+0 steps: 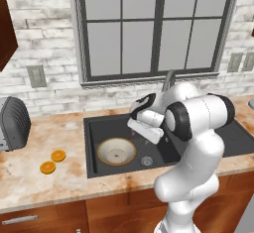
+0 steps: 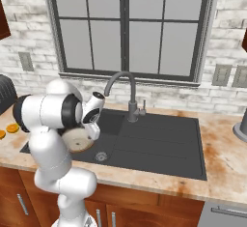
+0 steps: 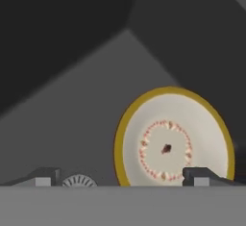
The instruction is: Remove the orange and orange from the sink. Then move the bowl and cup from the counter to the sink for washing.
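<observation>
Black sink (image 1: pixel 94 128) is holding the bowl (image 1: pixel 116 151) beside its drain (image 1: pixel 147 161) — the gripper (image 3: pixel 120 178) is hanging above, jaws apart — two oranges (image 1: pixel 52 161) are lying on the counter (image 1: pixel 30 177).

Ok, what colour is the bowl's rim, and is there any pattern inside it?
The bowl has a tan-yellow rim and a cream inside with a ring of reddish specks, clearest in the hand view.

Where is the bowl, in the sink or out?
In. The bowl sits upright on the floor of the black sink, beside the round drain.
</observation>
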Tool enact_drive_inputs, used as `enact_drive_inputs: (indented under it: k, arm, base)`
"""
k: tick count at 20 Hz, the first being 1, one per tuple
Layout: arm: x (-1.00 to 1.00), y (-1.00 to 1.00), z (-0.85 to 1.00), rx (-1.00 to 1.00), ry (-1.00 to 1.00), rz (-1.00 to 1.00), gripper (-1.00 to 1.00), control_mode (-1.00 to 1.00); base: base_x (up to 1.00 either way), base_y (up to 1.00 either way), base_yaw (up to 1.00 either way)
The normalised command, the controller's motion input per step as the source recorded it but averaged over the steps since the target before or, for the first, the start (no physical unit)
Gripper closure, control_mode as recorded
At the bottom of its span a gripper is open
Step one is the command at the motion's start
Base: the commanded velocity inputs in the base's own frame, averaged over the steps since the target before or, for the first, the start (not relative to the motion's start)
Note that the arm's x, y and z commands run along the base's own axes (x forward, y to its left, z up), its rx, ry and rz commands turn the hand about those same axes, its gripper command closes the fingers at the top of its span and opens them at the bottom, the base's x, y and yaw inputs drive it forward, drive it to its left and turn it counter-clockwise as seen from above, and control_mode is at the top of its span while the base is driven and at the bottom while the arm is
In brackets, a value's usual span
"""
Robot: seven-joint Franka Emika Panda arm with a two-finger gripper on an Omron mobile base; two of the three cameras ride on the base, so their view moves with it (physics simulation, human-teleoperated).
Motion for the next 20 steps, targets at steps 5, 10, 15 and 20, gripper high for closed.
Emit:
enact_drive_inputs:
  k: [5,10,15,20]
  arm:
    - [-0.34,-0.04,0.44,0.0,0.0,-0.22,-1.0,-1.0]
    - [-0.28,0.0,0.47,0.0,0.0,-0.28,-1.0,-1.0]
    - [-0.25,0.0,0.48,0.0,0.03,-0.35,-1.0,-1.0]
    - [-0.24,-0.01,0.43,0.0,0.11,-0.37,-1.0,-1.0]
  base:
    - [0.0,0.0,0.0]
    - [0.0,0.0,0.0]
    - [0.0,0.0,0.0]
    - [0.0,0.0,0.0]
